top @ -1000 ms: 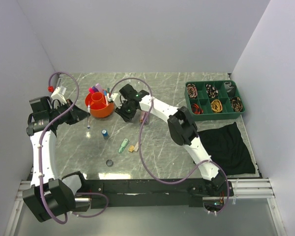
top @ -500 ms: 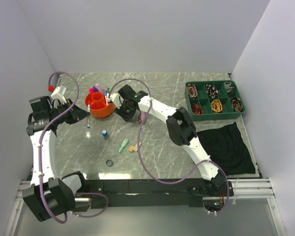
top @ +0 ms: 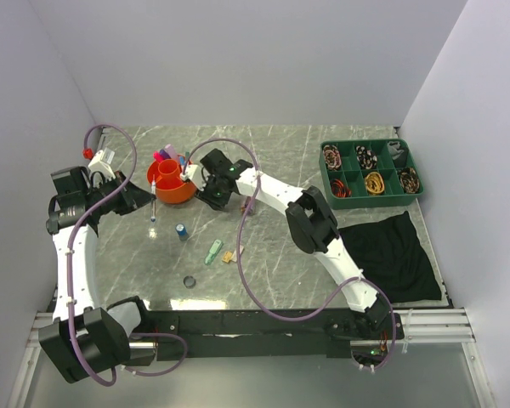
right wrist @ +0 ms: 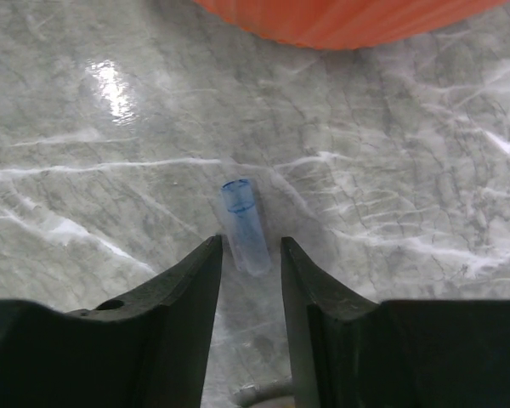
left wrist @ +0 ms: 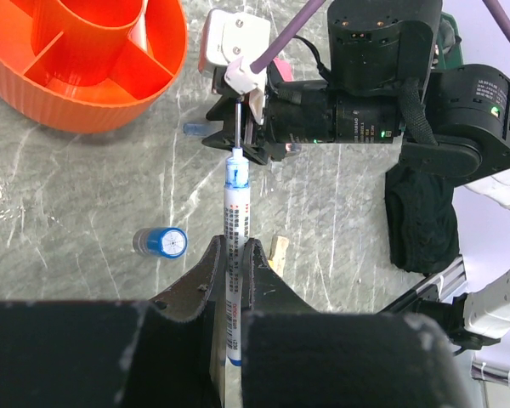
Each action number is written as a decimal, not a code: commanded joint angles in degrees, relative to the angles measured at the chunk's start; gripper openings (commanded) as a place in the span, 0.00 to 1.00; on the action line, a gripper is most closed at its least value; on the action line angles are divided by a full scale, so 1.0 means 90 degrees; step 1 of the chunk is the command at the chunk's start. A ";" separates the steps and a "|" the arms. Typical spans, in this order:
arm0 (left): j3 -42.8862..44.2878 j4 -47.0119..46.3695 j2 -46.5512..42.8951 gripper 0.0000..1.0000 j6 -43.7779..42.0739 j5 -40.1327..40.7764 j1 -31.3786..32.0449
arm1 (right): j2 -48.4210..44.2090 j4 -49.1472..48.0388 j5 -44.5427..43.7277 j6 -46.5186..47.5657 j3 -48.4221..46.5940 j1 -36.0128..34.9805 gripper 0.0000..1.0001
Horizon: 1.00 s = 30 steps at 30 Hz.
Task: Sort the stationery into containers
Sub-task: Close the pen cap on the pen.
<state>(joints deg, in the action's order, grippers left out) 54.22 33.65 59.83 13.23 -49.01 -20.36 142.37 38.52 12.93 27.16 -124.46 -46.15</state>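
My left gripper (left wrist: 235, 248) is shut on a thin white pen (left wrist: 235, 208) whose blue tip points away from it; the pen (top: 154, 205) hangs just left of the orange pot (top: 172, 181). The pot holds several markers (top: 166, 155) at its far side. My right gripper (right wrist: 248, 242) is open just off the pot's right side, low over the table. A small clear blue pen cap (right wrist: 245, 225) lies between its fingertips with a gap on each side. On the table lie a small blue cylinder (top: 181, 230), a green clip (top: 213, 251) and a yellow eraser (top: 228, 256).
A green divided tray (top: 371, 174) with coiled bands stands at the back right. A black cloth (top: 391, 255) lies at the right. A small dark ring (top: 189, 281) lies near the front edge. Walls close the table on three sides.
My right gripper has moved a little left, closer to the orange pot. The left arm and its pen have stayed put.
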 commanded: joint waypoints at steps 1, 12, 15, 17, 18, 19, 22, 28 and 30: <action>-0.0037 -0.0203 -0.0047 0.08 0.0014 -0.0052 0.0026 | 0.0119 0.0182 0.0262 0.0186 -0.0165 -0.0087 0.40; -0.0008 -0.0125 0.0100 0.08 -0.0230 -0.0091 0.0055 | 0.0004 0.0838 0.0859 0.0576 0.0068 -0.0019 0.00; 0.0011 -0.0194 0.0139 0.08 -0.0220 -0.0314 0.0094 | -0.0543 0.0535 0.0790 0.0528 0.0635 0.0117 0.00; 0.0098 -0.0020 0.0265 0.08 -0.0530 -0.0714 0.0211 | -0.1088 0.0446 0.0703 0.0546 0.0928 0.0196 0.00; 0.0205 0.0320 0.0363 0.08 -0.0823 -0.0977 0.0250 | -0.1314 0.0437 0.0644 0.0605 0.1026 0.0235 0.00; 0.0332 0.0662 0.0605 0.08 -0.1193 -0.1531 0.0318 | -0.1577 0.0301 0.0586 0.0683 0.1355 0.0264 0.00; 0.0986 0.2945 0.1336 0.07 -0.3593 -0.2197 0.0873 | -0.2875 -0.0312 0.0283 0.1375 0.2495 0.0304 0.00; 0.1759 0.4992 0.2500 0.05 -0.5816 -0.2874 0.1898 | -0.5308 -0.2301 -0.0419 0.3055 0.4966 0.0304 0.00; 0.1857 0.4992 0.2677 0.04 -0.5855 -0.2913 0.2222 | -0.6109 -0.2998 -0.0528 0.3689 0.5642 0.0304 0.00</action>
<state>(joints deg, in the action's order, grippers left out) 67.79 68.14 81.73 -27.88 -69.19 -5.63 98.37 27.97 12.10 47.81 -83.48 -43.24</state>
